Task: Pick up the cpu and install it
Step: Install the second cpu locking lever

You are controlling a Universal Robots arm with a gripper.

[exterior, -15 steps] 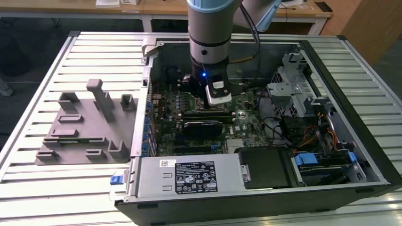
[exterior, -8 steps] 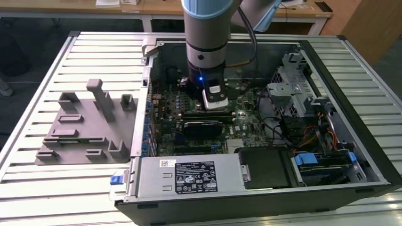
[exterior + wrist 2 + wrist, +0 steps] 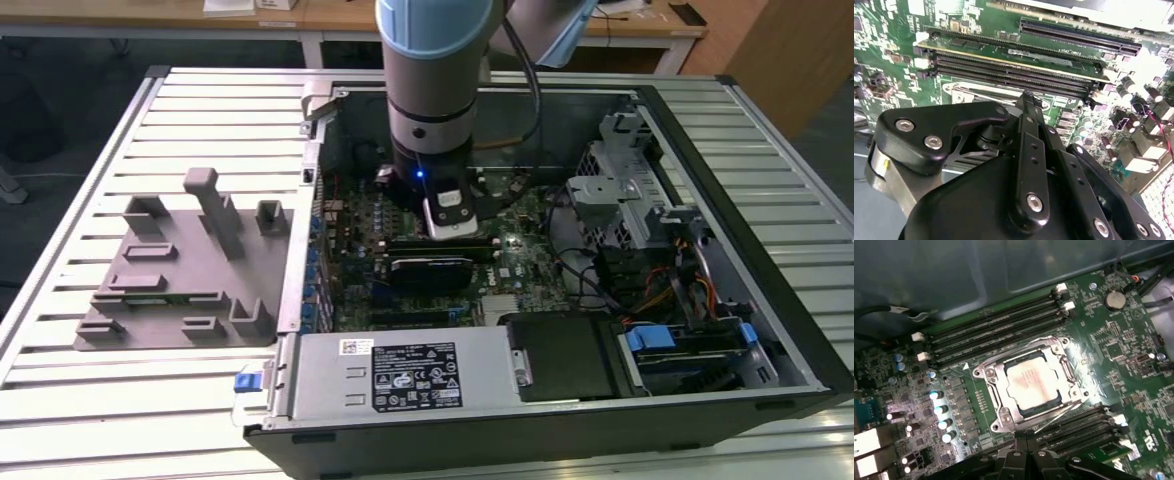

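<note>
The cpu [image 3: 1031,385] is a pale silver square lying flat inside the metal socket frame [image 3: 991,375] on the green motherboard [image 3: 1124,345]. In the first wrist view my gripper [image 3: 1026,447] hovers just beside the socket, its black fingers pressed together with nothing between them. The second wrist view looks along the back of the gripper [image 3: 1028,97], and its tip hangs over the socket frame's edge [image 3: 961,90]. In the exterior view the arm [image 3: 427,120] reaches straight down into the open computer case [image 3: 747,330] over the middle of the board.
Rows of memory slots [image 3: 994,330] flank the socket on both sides. A grey moulded fixture [image 3: 174,260] lies on the slatted table at the exterior view's left. The power supply box [image 3: 400,375] and drive cage [image 3: 627,190] crowd the case's near and right sides.
</note>
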